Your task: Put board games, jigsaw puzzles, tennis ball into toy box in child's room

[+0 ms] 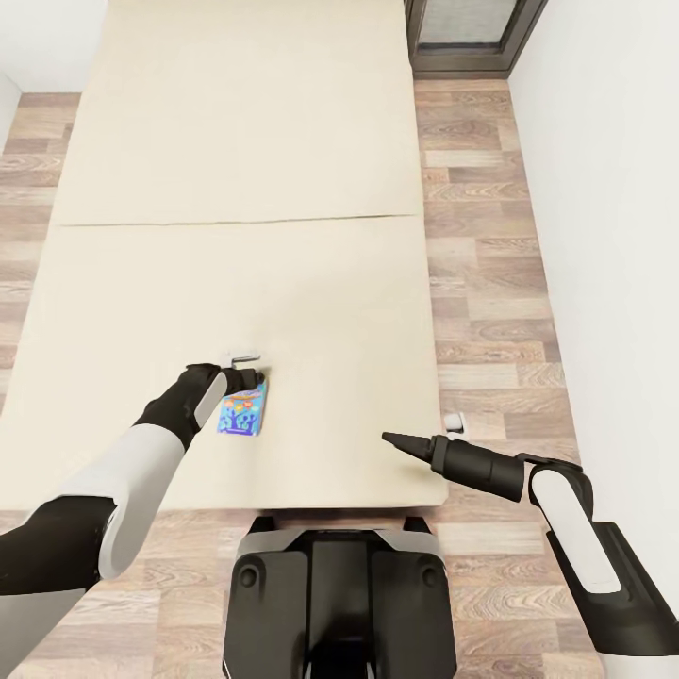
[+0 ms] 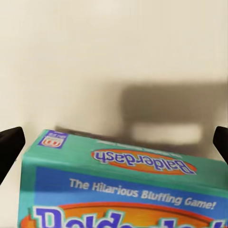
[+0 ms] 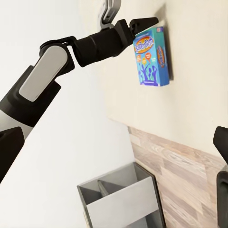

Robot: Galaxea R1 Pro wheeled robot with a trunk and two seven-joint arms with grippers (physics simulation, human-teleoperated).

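Note:
A small blue board game [image 1: 243, 412] with colourful cartoons lies flat on the beige bed [image 1: 236, 141], near its front edge. My left gripper [image 1: 253, 375] hovers at the box's far end, open. In the left wrist view its dark fingertips [image 2: 9, 145] stand wide on either side of the green-edged box [image 2: 123, 190], apart from it. The right wrist view shows the left gripper [image 3: 147, 21] right at the end of the box [image 3: 152, 57]. My right gripper [image 1: 389, 438] hangs over the bed's front right corner, open and holding nothing.
Wood-plank floor [image 1: 481, 283] runs along the right of the bed, up to a white wall [image 1: 613, 189]. A dark-framed window [image 1: 467, 38] stands at the far end. A small white object [image 1: 455, 420] lies on the floor. A grey open cabinet [image 3: 123, 199] shows in the right wrist view.

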